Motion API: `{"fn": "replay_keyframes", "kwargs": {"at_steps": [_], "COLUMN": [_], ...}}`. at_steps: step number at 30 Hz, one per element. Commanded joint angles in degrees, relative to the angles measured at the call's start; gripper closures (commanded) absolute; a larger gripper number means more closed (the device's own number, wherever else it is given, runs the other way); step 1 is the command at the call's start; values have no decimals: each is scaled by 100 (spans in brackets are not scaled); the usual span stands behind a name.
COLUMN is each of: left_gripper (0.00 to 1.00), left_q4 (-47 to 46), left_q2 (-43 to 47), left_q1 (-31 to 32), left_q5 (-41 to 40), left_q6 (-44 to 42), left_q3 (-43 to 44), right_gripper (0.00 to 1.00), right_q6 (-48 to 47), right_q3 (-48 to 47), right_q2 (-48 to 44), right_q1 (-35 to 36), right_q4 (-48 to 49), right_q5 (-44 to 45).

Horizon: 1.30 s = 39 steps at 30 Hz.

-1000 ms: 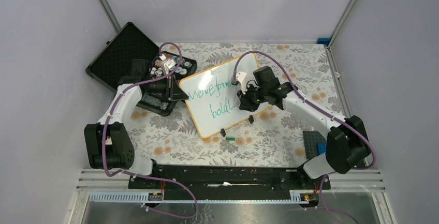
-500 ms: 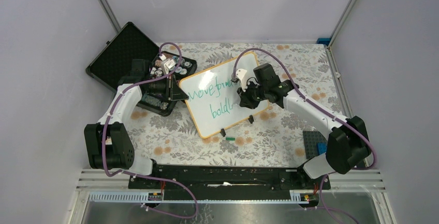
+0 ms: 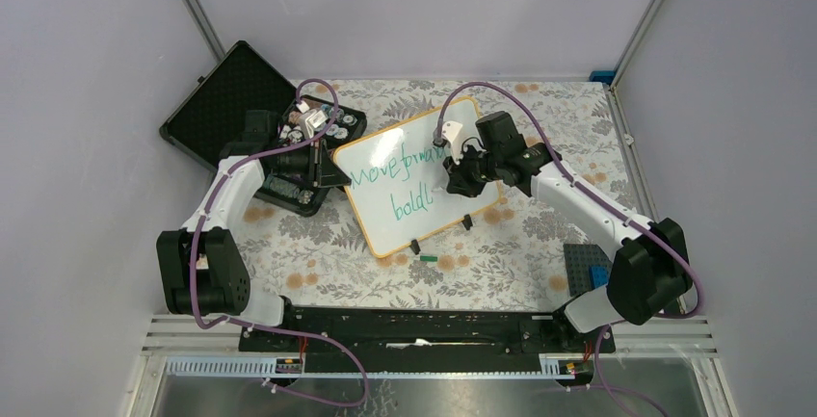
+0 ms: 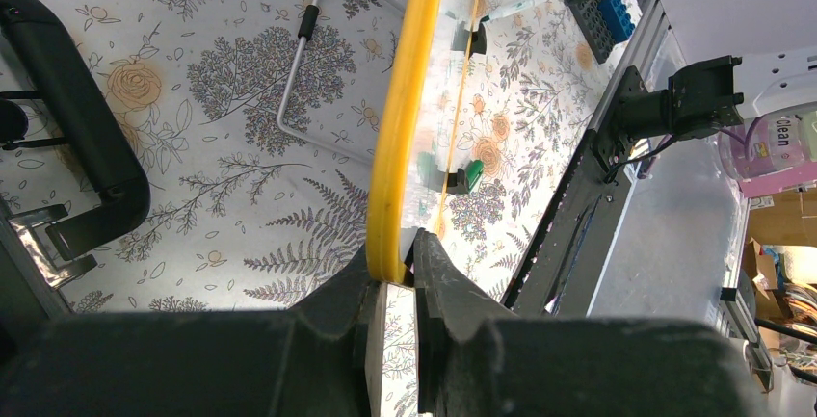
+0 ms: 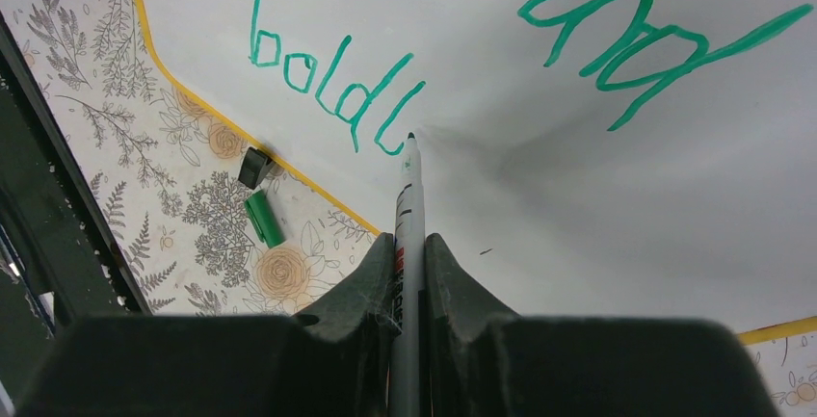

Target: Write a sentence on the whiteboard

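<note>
The whiteboard (image 3: 409, 210) with its orange-yellow rim lies tilted in the middle of the table. The sentence (image 3: 385, 169) is in green: "Move forward" above "boldl" (image 5: 328, 85). My left gripper (image 4: 393, 265) is shut on the board's rim (image 4: 400, 128) at its left corner (image 3: 337, 157). My right gripper (image 5: 408, 244) is shut on a white marker (image 5: 408, 195). Its tip sits just right of the last "l", close to the board surface. In the top view the right gripper (image 3: 455, 182) is over the board's right part.
An open black foam-lined case (image 3: 231, 99) with small parts lies at the back left. A green marker cap (image 3: 429, 258) lies on the floral cloth near the board's front clip foot (image 3: 415, 246). A dark block with a blue piece (image 3: 588, 268) sits at the right.
My right gripper has risen slightly; the second "l" stroke has been finished. The left arm and the board have not moved.
</note>
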State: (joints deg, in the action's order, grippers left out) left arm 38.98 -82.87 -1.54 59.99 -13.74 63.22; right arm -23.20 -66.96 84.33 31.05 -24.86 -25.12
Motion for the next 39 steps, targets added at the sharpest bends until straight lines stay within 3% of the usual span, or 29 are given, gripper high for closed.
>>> {"fn": "replay_keyframes", "kwargs": {"at_steps": [1, 39], "left_gripper": [100, 100], "left_q4": [-312, -311], "left_q2": [-45, -47], "left_q1": [35, 66], "left_q5": [-459, -514], "left_q6": [-444, -453], "left_q3": [40, 41], "right_gripper": [100, 100], "right_q6": [-145, 88], "right_q3": [-44, -317], "right_q2": [-178, 176], "right_q1": [-49, -96], "right_q4": [-4, 337], "right_q5": [2, 296]}}
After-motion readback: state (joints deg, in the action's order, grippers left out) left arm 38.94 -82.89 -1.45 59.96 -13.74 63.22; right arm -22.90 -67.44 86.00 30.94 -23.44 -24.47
